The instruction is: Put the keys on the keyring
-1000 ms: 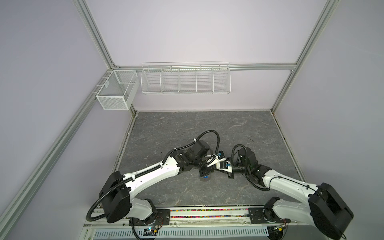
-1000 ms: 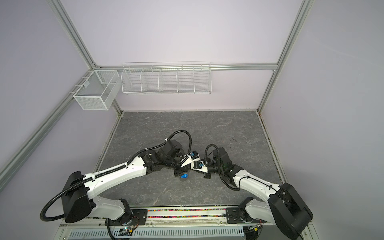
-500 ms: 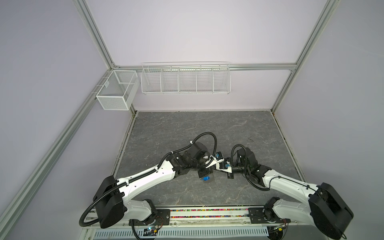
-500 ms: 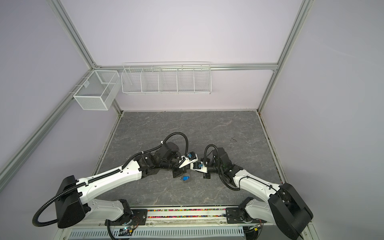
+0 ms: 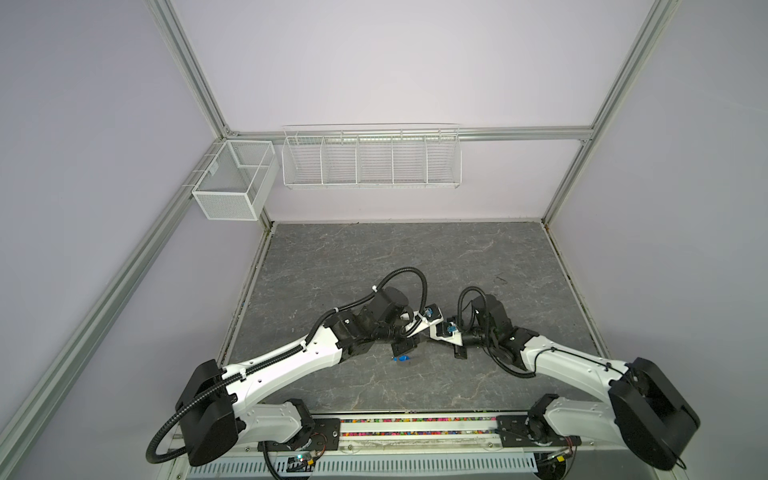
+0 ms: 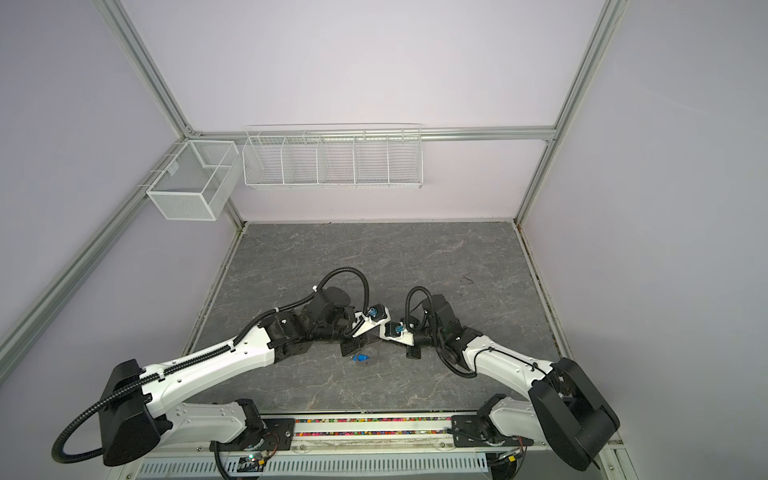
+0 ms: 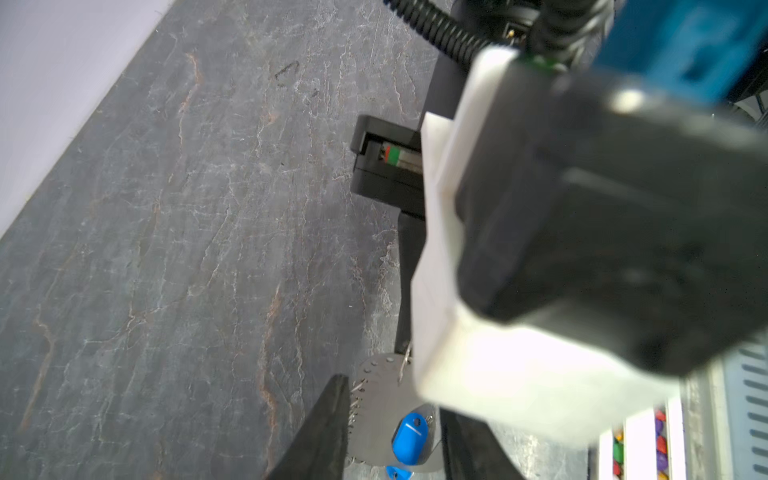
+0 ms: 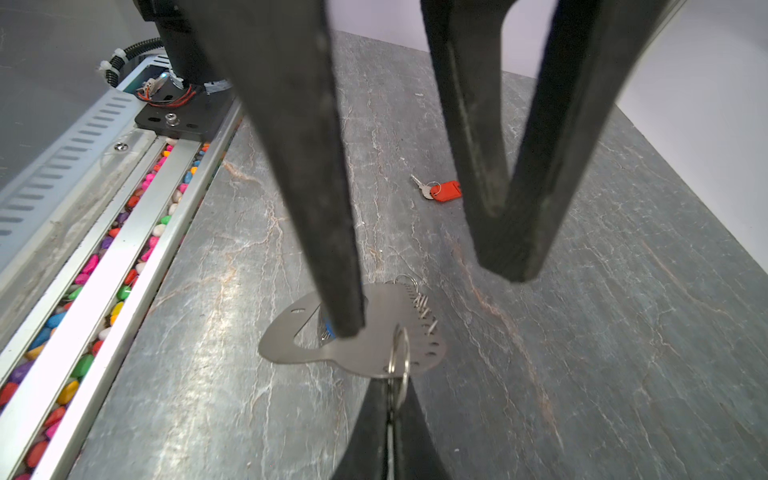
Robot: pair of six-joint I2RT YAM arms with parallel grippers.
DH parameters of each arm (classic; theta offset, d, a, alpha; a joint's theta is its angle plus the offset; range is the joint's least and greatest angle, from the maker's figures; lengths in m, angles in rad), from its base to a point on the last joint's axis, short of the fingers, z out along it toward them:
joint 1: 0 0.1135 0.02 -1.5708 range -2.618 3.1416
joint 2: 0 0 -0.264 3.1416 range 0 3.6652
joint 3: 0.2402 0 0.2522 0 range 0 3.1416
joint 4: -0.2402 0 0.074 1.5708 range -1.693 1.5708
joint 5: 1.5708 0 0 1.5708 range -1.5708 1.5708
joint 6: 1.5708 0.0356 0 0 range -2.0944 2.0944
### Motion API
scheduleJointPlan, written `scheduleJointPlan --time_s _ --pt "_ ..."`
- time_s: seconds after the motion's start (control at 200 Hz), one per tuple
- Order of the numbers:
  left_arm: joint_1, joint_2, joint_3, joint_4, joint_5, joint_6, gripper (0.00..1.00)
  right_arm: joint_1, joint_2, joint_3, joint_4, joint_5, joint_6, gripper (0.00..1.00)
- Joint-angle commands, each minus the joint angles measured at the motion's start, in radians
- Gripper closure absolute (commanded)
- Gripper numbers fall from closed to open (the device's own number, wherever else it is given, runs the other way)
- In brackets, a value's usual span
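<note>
Flat grey metal keyring (image 8: 357, 353) was pinched by one silver ring (image 8: 401, 353) in right gripper (image 8: 392, 390); blue-tagged silver key (image 7: 409, 436) lay on it between spread left gripper (image 8: 430, 301) jaws; orange-red-tagged key (image 8: 442, 191), well apart, was judged next to fetch.

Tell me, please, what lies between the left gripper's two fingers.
The left wrist view shows the keyring and the blue-tagged key between the open fingers of the left gripper.

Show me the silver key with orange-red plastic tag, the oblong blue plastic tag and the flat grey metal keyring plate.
Orange-red key (image 8: 448, 191): right wrist view, tag.
Blue tag (image 7: 409, 436): left wrist view, middle.
Keyring plate (image 8: 353, 357): right wrist view, bare face.
</note>
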Motion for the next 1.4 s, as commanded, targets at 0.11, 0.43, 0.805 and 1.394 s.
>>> scheduleJointPlan --time_s 0.11,0.43,0.805,1.394 --pt "0.015 -0.032 -0.053 0.016 0.003 0.049 0.66 -0.008 -0.004 0.023 -0.005 -0.028 0.003 0.93" --pt "0.034 -0.006 -0.095 0.118 0.050 0.054 0.72 -0.009 -0.010 0.023 -0.004 -0.043 0.003 0.92" --pt "0.038 0.043 -0.099 0.190 0.099 0.058 0.85 -0.013 -0.011 0.029 0.006 -0.051 0.013 0.93" --pt "0.036 0.080 -0.088 0.138 0.141 0.119 0.87 -0.023 -0.022 0.035 0.009 -0.065 0.017 0.93"
